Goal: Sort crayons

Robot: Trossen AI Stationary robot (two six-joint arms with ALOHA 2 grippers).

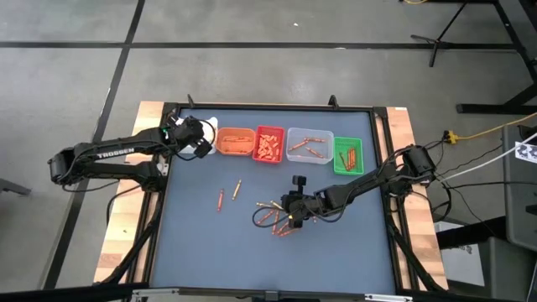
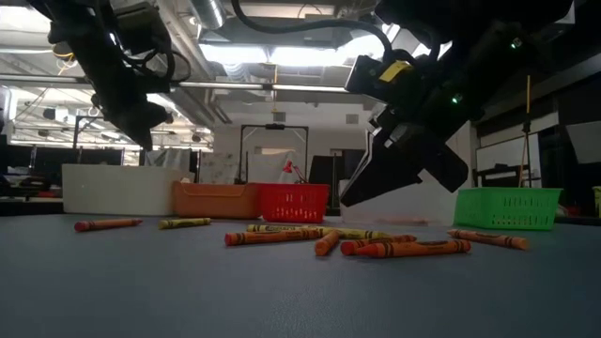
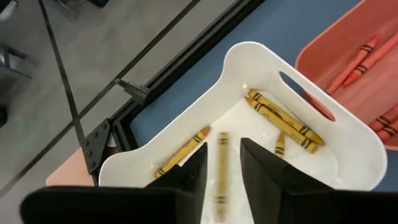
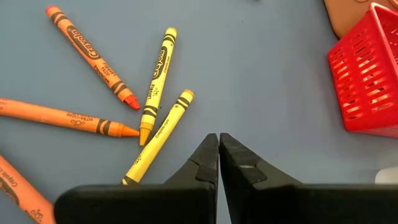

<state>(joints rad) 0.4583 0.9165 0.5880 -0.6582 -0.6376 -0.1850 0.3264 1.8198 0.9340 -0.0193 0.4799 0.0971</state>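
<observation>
Two grippers: you have one at each side of the table.
Left gripper [image 3: 217,168]: fingers parted above the white bin [image 3: 348,140]; a blurred yellow crayon [image 3: 220,168] shows between them, yellow ones below.
Loose crayons [image 1: 277,216]: scattered mid-table.
Right gripper [image 4: 219,155]: fingers pressed together, empty, just beside your yellow crayons [image 4: 157,134].
</observation>
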